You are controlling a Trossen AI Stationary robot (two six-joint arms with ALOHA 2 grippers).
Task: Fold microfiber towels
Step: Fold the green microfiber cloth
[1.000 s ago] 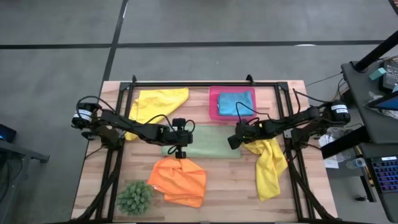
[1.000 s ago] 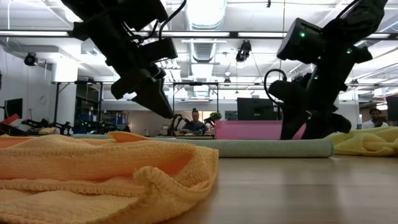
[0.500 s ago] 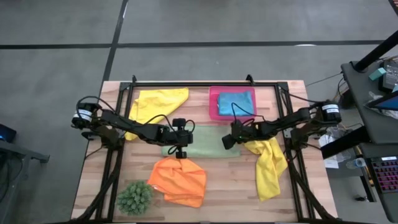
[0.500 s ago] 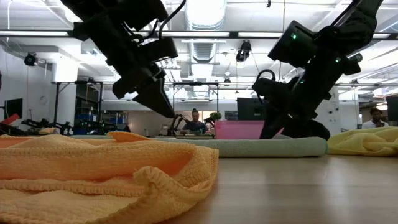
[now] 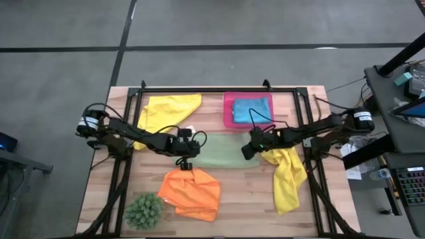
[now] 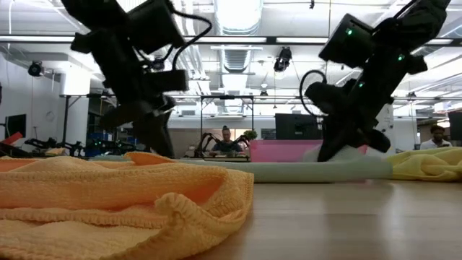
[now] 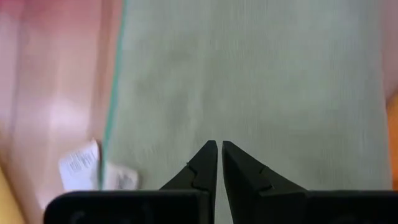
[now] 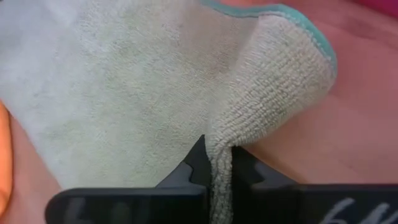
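The sage green towel point(image 5: 219, 153) lies flat at the table's middle and shows as a low strip point(image 6: 274, 171) in the low view. My right gripper point(image 5: 247, 151) is shut on its right end. My left gripper point(image 5: 194, 150) is shut and points steeply down over the towel's left part point(image 7: 249, 74), fingertips together point(image 7: 217, 146). The orange towel point(image 5: 191, 191) lies crumpled toward the near edge. One yellow towel point(image 5: 169, 109) lies at the far left, and another point(image 5: 289, 176) at the right. The turquoise towel point(image 5: 252, 108) rests in the pink tray point(image 5: 227, 119). My right gripper pinches a raised fold at the green towel's right end point(image 8: 221, 140) between its two fingers. It slants down from the table's right side. That end point(image 6: 346, 154) is lifted a little, and the rest of the towel lies on the table. Whether my left gripper's shut fingertips touch the towel, I cannot tell.
A spiky green plant ball point(image 5: 144, 209) sits at the near left corner. A black frame point(image 5: 199, 89) runs along the table's far edge and down both sides. People sit at desks in the room beyond the table.
My right gripper has shut on the green towel's right end and raised it slightly, bunching the cloth into a fold. My left gripper, still shut, has sunk toward the towel, shifted a little toward the table's left edge and tipped more steeply down.
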